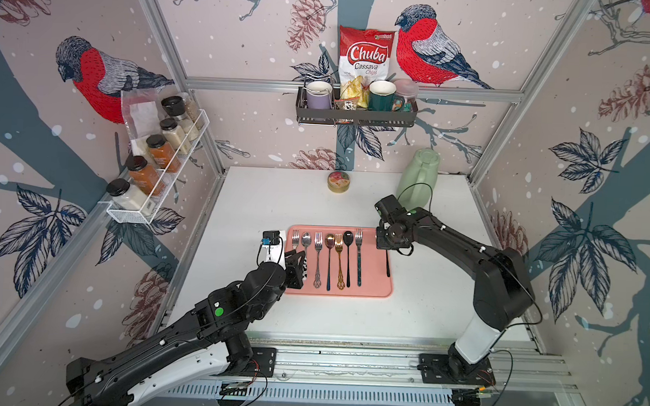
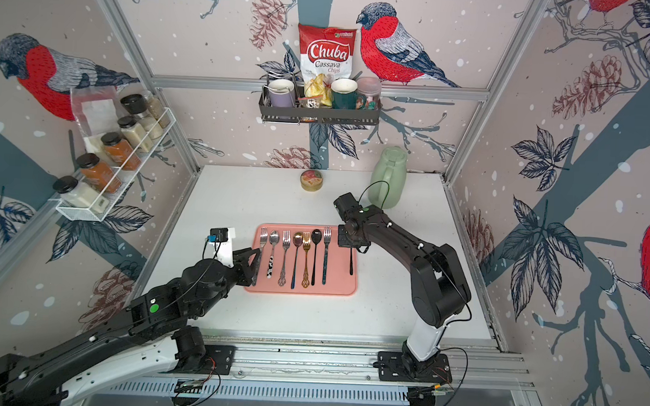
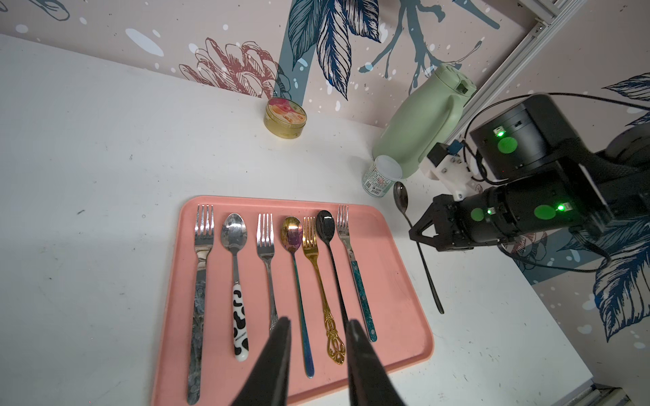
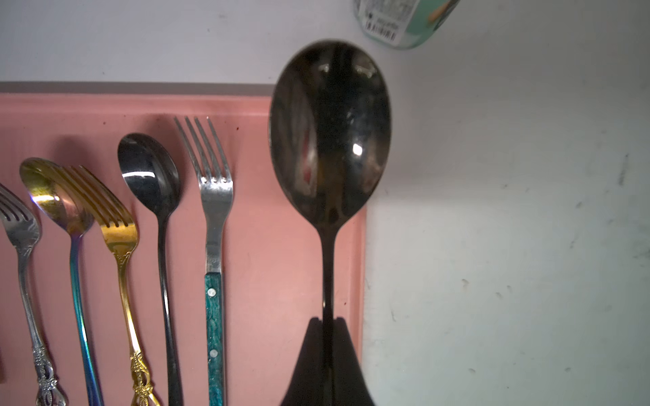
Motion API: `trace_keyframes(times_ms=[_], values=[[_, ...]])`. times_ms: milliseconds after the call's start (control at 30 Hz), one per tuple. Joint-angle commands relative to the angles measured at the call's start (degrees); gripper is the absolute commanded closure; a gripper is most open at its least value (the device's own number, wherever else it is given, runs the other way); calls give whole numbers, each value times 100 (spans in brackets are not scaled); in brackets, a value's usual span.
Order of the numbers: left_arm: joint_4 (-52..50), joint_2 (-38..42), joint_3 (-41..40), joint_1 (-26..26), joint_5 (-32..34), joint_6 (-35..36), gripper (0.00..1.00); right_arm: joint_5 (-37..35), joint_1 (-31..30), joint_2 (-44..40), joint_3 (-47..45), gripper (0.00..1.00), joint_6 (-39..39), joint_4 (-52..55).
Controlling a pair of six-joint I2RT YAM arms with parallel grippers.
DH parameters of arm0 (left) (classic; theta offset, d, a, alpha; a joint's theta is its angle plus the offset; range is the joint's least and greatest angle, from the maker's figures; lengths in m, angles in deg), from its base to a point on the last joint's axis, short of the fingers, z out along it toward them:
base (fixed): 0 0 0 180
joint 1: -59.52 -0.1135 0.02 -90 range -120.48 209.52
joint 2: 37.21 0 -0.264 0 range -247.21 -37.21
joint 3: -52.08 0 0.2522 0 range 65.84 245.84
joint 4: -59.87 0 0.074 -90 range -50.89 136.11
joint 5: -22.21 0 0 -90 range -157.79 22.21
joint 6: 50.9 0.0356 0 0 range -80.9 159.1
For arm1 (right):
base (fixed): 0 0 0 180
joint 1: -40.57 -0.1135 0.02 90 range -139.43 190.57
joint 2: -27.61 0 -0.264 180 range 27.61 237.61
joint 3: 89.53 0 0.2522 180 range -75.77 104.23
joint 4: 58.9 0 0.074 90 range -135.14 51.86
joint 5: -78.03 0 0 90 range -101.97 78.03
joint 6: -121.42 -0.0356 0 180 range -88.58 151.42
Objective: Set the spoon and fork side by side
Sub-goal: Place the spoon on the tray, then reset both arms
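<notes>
Hovering over the near left part of the pink tray [image 1: 374,286], the left gripper [image 3: 316,321] is shown with its two dark fingers spread apart, clear of the cutlery below. On the tray, seven pieces are laid in a row, handles toward the robot. From left to right these are: a fork with a dark marbled handle [image 3: 200,281], a spoon with a black-and-white patterned handle [image 3: 235,239], a silver fork [image 3: 266,242], an iridescent spoon [image 3: 292,233], a gold fork [image 3: 311,246], a black spoon [image 3: 325,225] and a fork with a teal handle [image 3: 346,239]. The gold fork's tines are seen touching the iridescent spoon's bowl. Further right, a dark spoon [image 4: 330,133] is gripped by its thin handle in the right gripper [image 4: 327,320], whose fingers are pressed together on it. This spoon is raised over the tray's right rim, beside the teal-handled fork, its bowl pointed away from the robot. Behind it, a small labelled jar [image 3: 381,175] and a green jug [image 1: 418,174] are seen on the white table [image 1: 263,193].
</notes>
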Motion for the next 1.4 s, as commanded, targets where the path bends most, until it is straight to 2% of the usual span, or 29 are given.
trace_keyframes(times_ms=[0, 267, 767, 833, 900, 967, 1167, 1367], values=[[-60, 32, 17, 12, -15, -2, 71, -230, -333, 277, 160, 94, -283, 190], [-129, 60, 66, 11, 11, 28, 70, -444, -581, 1210, 575, 94, -804, 345], [-139, 91, 24, 11, 55, 18, 69, -483, -662, 1369, 421, 94, -1396, 125], [-125, 137, 0, 11, 50, 6, 69, -472, -684, 1301, 358, 88, -1443, 79], [-97, 172, -16, 11, 69, 19, 69, -473, -701, 1217, 345, 71, -1437, 48], [-124, 176, 13, 11, 103, 57, 69, -580, -707, 1111, 412, 62, -1408, 147], [-236, 169, 143, 11, 329, 291, 65, -985, -645, 163, 481, 53, -1049, 328], [-177, 114, 266, -53, 989, 1081, 45, -1368, -365, -953, 194, 49, -311, 188]])
